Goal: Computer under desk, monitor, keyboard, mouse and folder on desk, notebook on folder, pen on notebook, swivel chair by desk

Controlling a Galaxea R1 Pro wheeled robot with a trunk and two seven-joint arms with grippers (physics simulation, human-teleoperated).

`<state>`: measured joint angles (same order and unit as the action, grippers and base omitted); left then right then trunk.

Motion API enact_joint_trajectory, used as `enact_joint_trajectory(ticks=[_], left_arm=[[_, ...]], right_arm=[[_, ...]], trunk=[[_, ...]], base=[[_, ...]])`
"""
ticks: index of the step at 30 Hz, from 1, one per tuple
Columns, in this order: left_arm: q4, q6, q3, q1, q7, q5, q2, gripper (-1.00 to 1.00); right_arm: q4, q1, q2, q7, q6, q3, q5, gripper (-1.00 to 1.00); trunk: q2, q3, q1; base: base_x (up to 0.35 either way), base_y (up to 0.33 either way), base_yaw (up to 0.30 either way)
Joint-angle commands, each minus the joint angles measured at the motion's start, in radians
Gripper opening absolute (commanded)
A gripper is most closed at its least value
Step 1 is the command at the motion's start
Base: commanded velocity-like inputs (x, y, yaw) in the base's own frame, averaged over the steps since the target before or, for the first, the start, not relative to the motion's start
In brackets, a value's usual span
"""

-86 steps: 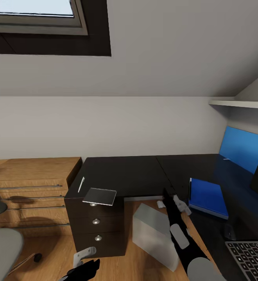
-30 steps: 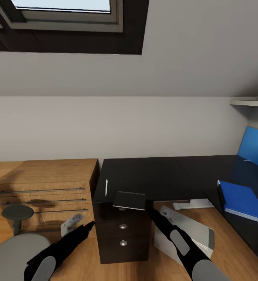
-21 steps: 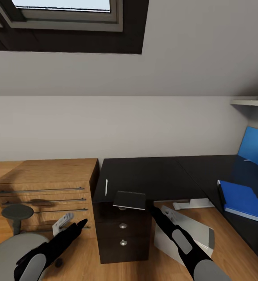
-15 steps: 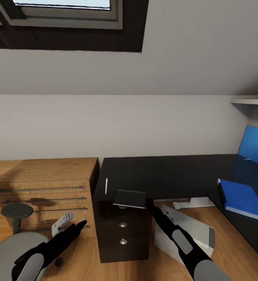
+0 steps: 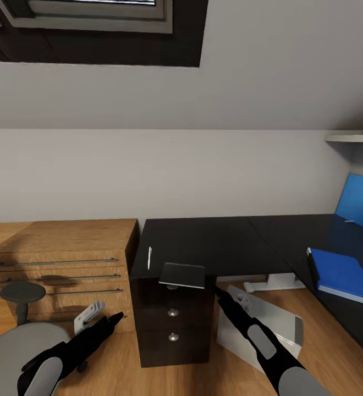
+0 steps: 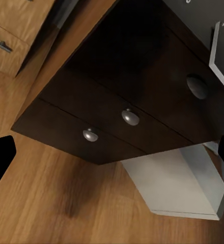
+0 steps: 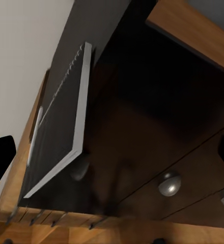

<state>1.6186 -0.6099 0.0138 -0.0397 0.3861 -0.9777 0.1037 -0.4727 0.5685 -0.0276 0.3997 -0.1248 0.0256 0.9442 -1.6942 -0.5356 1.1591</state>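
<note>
The grey notebook (image 5: 182, 274) (image 7: 61, 127) lies on the black desk (image 5: 214, 245), overhanging its front edge above the drawer unit (image 5: 173, 322) (image 6: 122, 101). A white pen (image 5: 149, 258) rests just left of it. My right gripper (image 5: 218, 293) (image 7: 112, 150) is open, close by the notebook's right corner and slightly below it. My left gripper (image 5: 105, 317) (image 6: 112, 157) is open, low and left of the drawers. The blue folder (image 5: 344, 275) lies on the desk's right wing. The computer (image 5: 264, 324) (image 6: 178, 188) leans under the desk. The swivel chair (image 5: 5, 346) is at lower left.
A low light-wood cabinet (image 5: 60, 258) stands against the wall left of the desk. A blue wall panel (image 5: 360, 203) and a white shelf (image 5: 352, 138) are at the far right. Wood floor (image 5: 115, 374) runs in front of the drawers.
The view swung left earlier and has now dipped slightly. My left arm drew back leftward earlier and is now almost still. The right gripper stays beside the notebook.
</note>
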Motion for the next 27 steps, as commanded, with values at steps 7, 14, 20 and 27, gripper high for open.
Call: enact_joint_trajectory(ticks=[7, 14, 20, 27], left_arm=[[0.001, 0.000, 0.002, 0.000, 0.010, -0.010, 0.001, 1.00], [0.001, -0.001, 0.000, 0.000, 0.010, -0.010, 0.004, 1.00], [0.001, -0.001, 0.000, 0.000, 0.010, -0.010, 0.005, 1.00], [0.001, 0.001, -0.003, 0.000, 0.008, -0.009, 0.005, 1.00]], right_arm=[[0.000, 0.001, 0.004, 0.003, -0.011, 0.003, 0.009, 1.00], [-0.001, 0.001, 0.007, 0.013, -0.061, 0.004, 0.012, 1.00], [-0.001, 0.001, 0.007, 0.152, -0.110, 0.003, 0.013, 1.00], [-0.003, 0.001, 0.000, 0.185, -0.112, 0.009, 0.011, 1.00]], trunk=[[-0.050, -0.023, 0.027], [-0.099, -0.045, 0.054], [-0.141, -0.064, 0.077], [-0.141, -0.064, 0.077]], base=[[0.000, 0.000, 0.000], [0.000, 0.000, 0.000], [0.000, 0.000, 0.000], [0.000, 0.000, 0.000]])
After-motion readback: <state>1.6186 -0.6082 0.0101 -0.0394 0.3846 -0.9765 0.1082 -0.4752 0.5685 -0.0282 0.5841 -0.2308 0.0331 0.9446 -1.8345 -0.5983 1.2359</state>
